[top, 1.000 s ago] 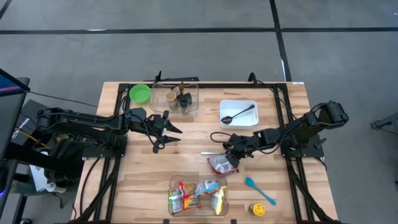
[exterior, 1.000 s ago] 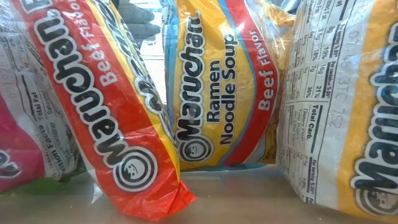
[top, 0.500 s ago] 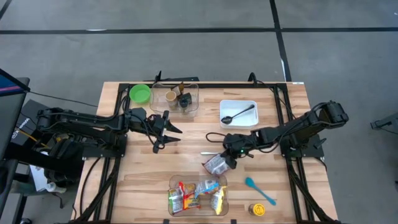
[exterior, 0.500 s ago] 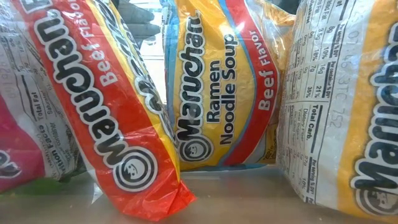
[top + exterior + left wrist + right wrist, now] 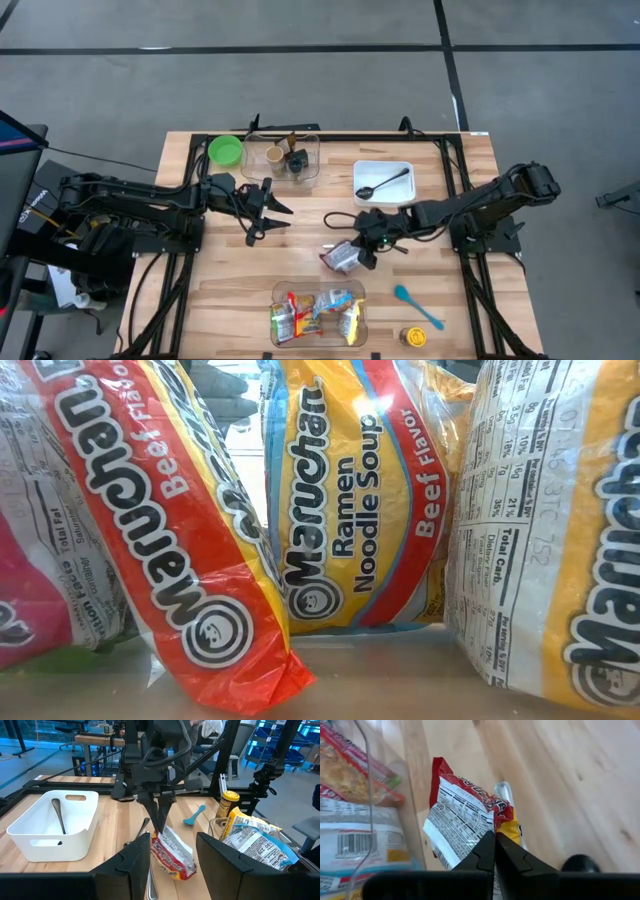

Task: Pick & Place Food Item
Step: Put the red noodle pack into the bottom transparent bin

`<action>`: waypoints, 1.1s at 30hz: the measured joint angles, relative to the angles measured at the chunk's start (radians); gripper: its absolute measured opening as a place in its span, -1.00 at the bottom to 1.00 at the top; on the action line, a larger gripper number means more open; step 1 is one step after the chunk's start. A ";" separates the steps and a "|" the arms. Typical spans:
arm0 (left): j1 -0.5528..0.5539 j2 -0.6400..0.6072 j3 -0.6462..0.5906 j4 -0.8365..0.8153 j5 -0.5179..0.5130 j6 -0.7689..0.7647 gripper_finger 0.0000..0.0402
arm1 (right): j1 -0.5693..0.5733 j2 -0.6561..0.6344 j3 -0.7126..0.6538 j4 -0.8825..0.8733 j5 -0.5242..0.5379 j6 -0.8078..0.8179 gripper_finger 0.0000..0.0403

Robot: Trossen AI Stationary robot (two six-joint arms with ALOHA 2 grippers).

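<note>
High view: right claw [image 5: 360, 252] pinching a ramen packet [image 5: 341, 258] by its upper edge, fingers closed tight on the wrapper, holding it over the table [image 5: 230, 290]. Just beside the claw, toward the table's near edge, clear bin [image 5: 317, 315] carrying more noodle packets. Behind the claw, white tub [image 5: 383, 181] containing a black spoon [image 5: 381, 184]. Left claw [image 5: 266, 209] hovering well apart, fingers spread, gripping nothing.

We are in a robotics lab or workshop. Our wooden table [image 5: 230, 280] stands on a grey concrete floor [image 5: 300, 80] marked with dark lines, and a monitor [image 5: 15, 135] sits beside it. Behind it are more workbenches [image 5: 95, 740], blue-lit shelving [image 5: 300, 740] and black stands [image 5: 265, 775].
</note>
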 joint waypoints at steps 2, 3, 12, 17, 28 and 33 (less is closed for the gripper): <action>0.000 0.000 0.000 0.000 0.000 0.000 -0.24 | 0.000 0.000 0.019 -0.017 0.012 -0.010 -0.99; 0.000 0.000 0.000 0.000 0.000 0.000 -0.24 | 0.000 0.000 0.027 -0.020 0.017 -0.012 -0.99; 0.000 0.000 0.000 0.000 0.000 0.000 -0.24 | 0.000 -0.001 0.087 -0.034 0.035 -0.034 -0.99; 0.000 0.000 0.000 0.000 0.000 0.000 -0.24 | 0.000 -0.001 0.110 -0.033 0.055 -0.048 -0.99; 0.000 0.000 0.000 0.000 0.000 0.000 -0.24 | 0.000 -0.001 0.160 -0.032 0.059 -0.104 -0.99; 0.000 0.000 0.000 0.001 0.000 0.000 -0.24 | 0.000 -0.001 0.180 -0.033 0.078 -0.121 -0.99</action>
